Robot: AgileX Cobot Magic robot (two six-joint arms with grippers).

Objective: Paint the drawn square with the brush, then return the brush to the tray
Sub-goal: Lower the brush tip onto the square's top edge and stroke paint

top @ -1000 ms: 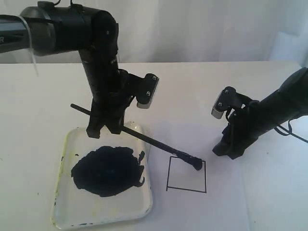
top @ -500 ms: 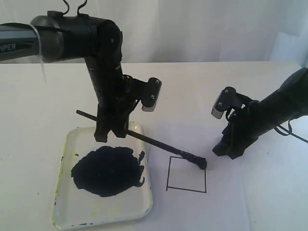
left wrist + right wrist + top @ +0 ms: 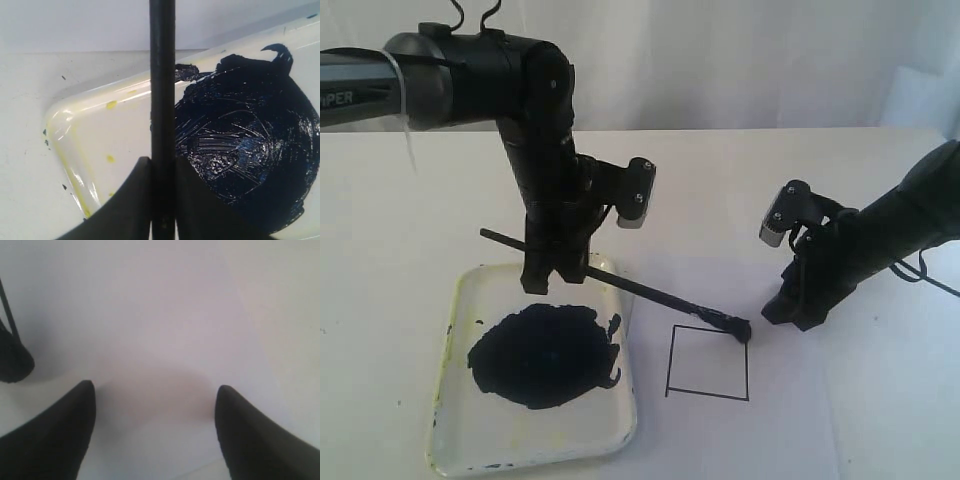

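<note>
Clearly left claw [image 3: 548,276] pinches the brush [image 3: 660,296] toward its tail: light, stiff, thin, likely pivots under tip pressure; right claw [image 3: 155,410] gapes empty.

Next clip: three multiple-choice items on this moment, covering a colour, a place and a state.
1. What colour is the paint puddle in the white shallow tray? A) red B) blue-black C) green
2. Where is the tip of the long thin black paintbrush? A) at a corner of the thin black-outlined square B) in the puddle C) on the tray's rim
3. How is the right gripper? A) shut on the brush B) open and empty C) shut on the tray
Answers: 1 B, the puddle is dark blue-black; 2 A, the exterior view shows it there; 3 B, its jaws stand apart, nothing between.
</note>
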